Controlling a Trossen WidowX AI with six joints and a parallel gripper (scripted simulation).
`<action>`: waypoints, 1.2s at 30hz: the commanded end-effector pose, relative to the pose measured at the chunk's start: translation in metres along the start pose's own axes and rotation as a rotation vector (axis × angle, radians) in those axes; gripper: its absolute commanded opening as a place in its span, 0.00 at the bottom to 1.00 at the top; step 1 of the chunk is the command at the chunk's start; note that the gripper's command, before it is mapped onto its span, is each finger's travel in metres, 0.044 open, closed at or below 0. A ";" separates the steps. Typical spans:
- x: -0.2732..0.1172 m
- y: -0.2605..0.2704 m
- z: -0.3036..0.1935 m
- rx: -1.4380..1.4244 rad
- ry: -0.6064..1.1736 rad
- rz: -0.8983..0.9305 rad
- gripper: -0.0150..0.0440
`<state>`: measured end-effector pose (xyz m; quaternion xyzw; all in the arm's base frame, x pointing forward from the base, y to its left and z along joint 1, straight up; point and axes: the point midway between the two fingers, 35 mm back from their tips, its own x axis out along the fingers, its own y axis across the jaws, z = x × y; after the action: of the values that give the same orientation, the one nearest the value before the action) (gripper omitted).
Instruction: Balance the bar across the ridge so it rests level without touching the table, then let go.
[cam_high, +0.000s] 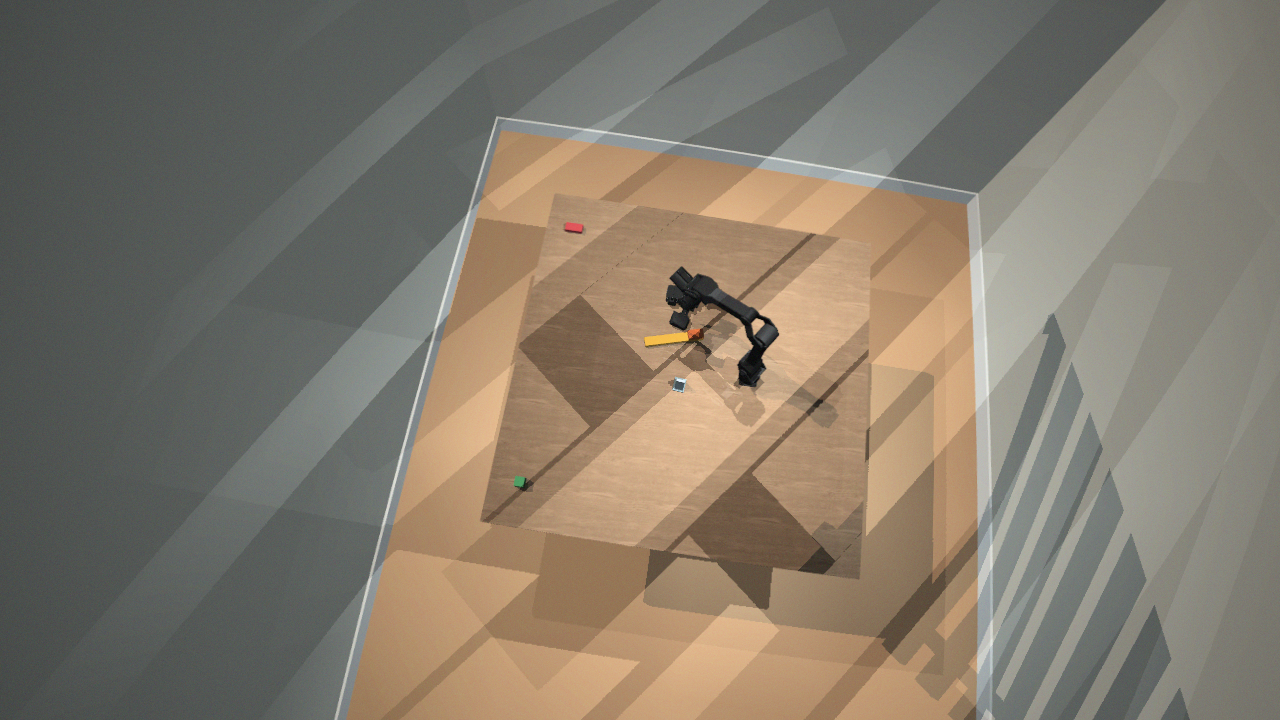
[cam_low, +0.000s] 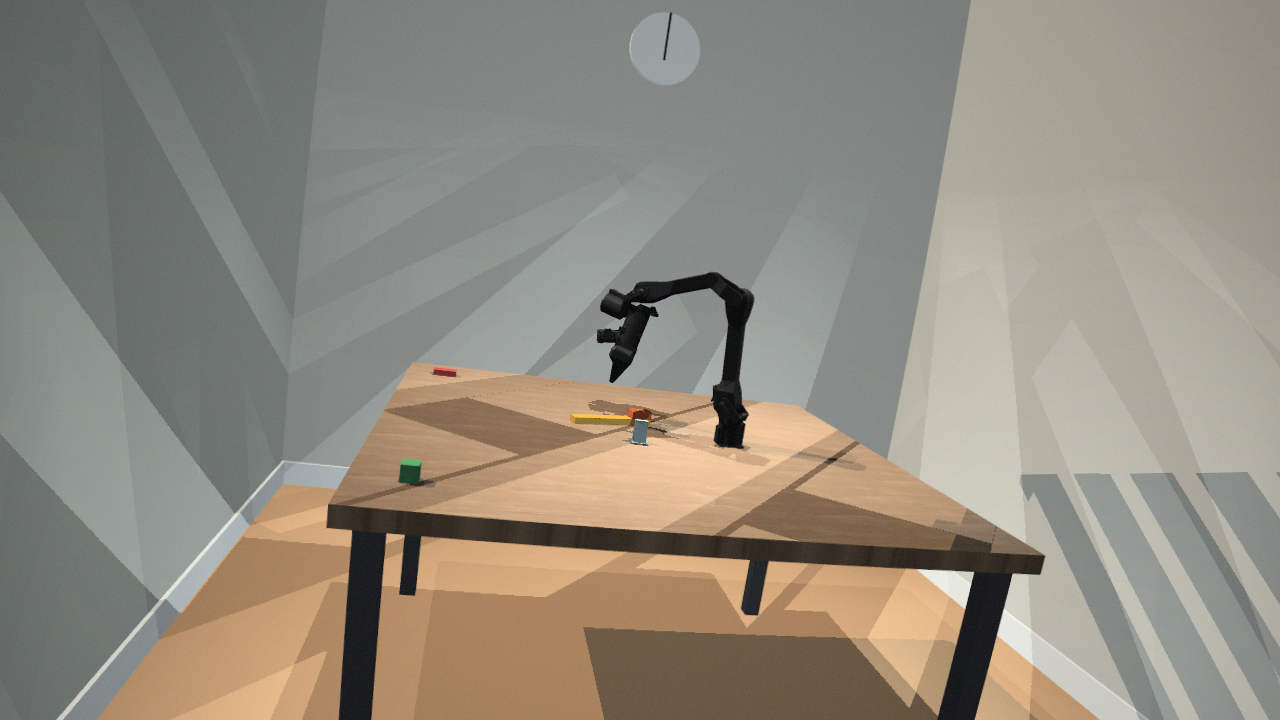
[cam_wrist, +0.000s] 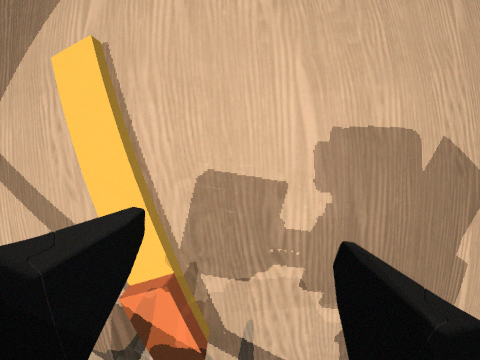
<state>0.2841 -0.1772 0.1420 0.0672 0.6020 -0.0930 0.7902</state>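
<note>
The yellow bar (cam_high: 664, 340) (cam_low: 597, 419) (cam_wrist: 100, 150) lies flat on the table, with an orange block (cam_high: 695, 334) (cam_low: 639, 413) (cam_wrist: 162, 306) at one end. The small pale blue-grey ridge (cam_high: 679, 385) (cam_low: 640, 432) stands upright nearby and holds nothing; it is outside the wrist view. My gripper (cam_low: 613, 379) (cam_wrist: 242, 240) is open and empty, pointing down above the table. In the wrist view the left finger overlaps part of the bar near the orange block, while the space between the fingertips shows table beside the bar.
A red block (cam_high: 573, 227) (cam_low: 444, 371) lies near the far left corner of the table (cam_high: 626, 501) (cam_low: 554, 501). A green cube (cam_high: 520, 482) (cam_low: 409, 471) sits near the front left corner. The arm's base (cam_high: 750, 373) (cam_low: 729, 429) stands right of the ridge.
</note>
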 end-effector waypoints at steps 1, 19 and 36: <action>0.002 0.017 0.002 -0.112 0.054 0.012 0.79; 0.001 0.079 0.000 -0.519 0.230 0.064 0.79; 0.064 0.079 -0.015 -0.519 0.230 0.064 0.79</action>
<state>0.3053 -0.1006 0.0871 -0.1048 0.6884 0.0974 0.7111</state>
